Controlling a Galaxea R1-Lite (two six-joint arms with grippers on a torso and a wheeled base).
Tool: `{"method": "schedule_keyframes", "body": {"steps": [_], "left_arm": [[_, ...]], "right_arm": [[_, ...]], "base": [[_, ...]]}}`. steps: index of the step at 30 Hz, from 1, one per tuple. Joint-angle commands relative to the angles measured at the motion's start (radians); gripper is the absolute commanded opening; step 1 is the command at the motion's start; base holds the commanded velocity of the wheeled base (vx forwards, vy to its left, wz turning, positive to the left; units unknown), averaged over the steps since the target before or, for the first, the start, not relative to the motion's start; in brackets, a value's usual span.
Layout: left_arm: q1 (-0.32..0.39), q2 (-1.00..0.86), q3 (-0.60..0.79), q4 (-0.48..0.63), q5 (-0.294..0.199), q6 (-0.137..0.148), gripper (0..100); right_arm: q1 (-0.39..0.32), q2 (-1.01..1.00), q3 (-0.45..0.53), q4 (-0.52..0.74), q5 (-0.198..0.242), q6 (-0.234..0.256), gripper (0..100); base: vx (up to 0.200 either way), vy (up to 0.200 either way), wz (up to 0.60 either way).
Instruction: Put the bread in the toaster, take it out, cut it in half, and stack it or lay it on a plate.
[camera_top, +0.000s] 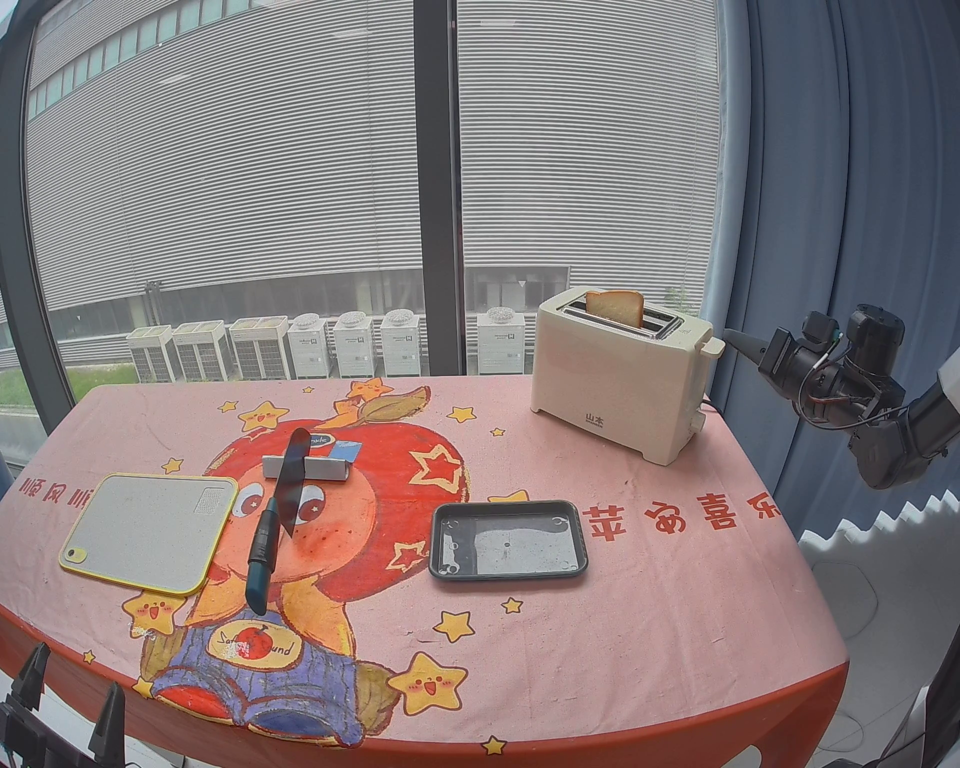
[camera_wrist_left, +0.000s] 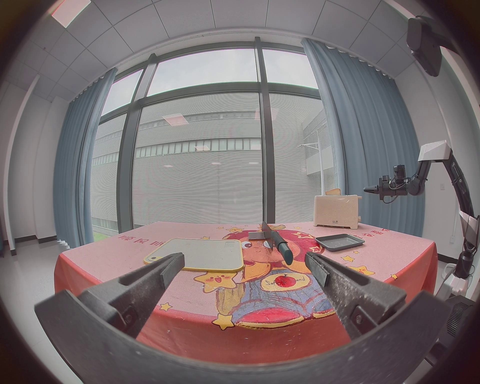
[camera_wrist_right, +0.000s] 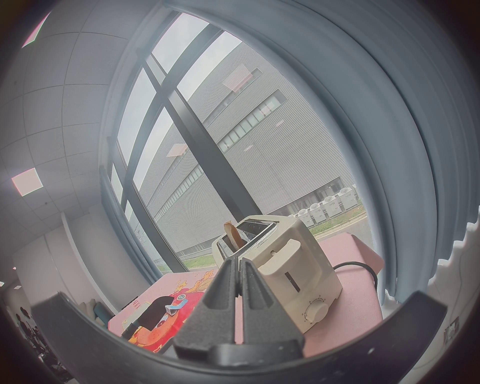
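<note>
A slice of bread (camera_top: 615, 307) stands up out of a slot of the cream toaster (camera_top: 620, 372) at the table's back right; the bread (camera_wrist_right: 233, 235) and the toaster (camera_wrist_right: 285, 270) also appear in the right wrist view. My right gripper (camera_top: 738, 342) hovers just right of the toaster's lever side, shut and holding nothing (camera_wrist_right: 239, 272). A dark rectangular plate (camera_top: 508, 540) lies mid-table. A knife (camera_top: 276, 515) rests with its blade on a small stand. The cutting board (camera_top: 150, 532) lies at the left. My left gripper (camera_wrist_left: 245, 272) is open, off the table's front edge.
A blue curtain (camera_top: 850, 200) hangs close behind my right arm. The toaster's black cord (camera_wrist_right: 357, 267) runs over the table's back right corner. The table's front edge is bare cloth.
</note>
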Motion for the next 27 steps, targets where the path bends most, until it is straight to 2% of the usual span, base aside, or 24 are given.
{"method": "schedule_keyframes", "body": {"steps": [1,27], "left_arm": [[0.000,-0.016,0.018,0.000,0.000,0.000,100],[0.000,-0.016,0.018,0.000,0.000,0.000,100]], "right_arm": [[0.005,0.036,-0.019,-0.008,-0.002,0.001,0],[0.006,0.073,-0.037,-0.014,-0.010,0.001,0]], "base": [[0.000,0.000,0.00],[0.000,0.000,0.00]]}}
